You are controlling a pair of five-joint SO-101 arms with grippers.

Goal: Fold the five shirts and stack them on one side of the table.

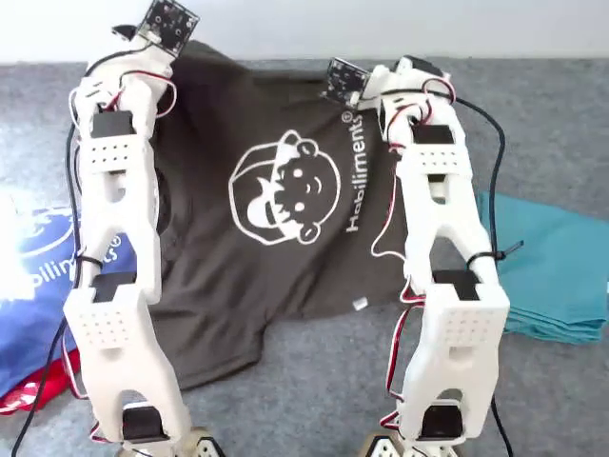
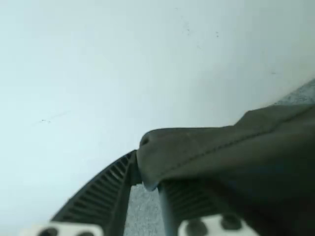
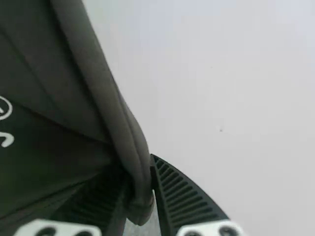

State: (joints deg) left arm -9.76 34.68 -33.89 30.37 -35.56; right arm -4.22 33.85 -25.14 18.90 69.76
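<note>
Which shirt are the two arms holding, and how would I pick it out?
On the grey table, look between the two white arms: the dark shirt lies spread there, its far edge pinched in the left gripper and the right gripper. Unlike the blue shirt and teal shirt at the sides, it bears a white cartoon face.

The high camera looks steeply down on the dark shirt (image 1: 285, 238). Both wrist cameras sit tight against its far edge, facing the wall (image 2: 123, 59) beyond.
</note>
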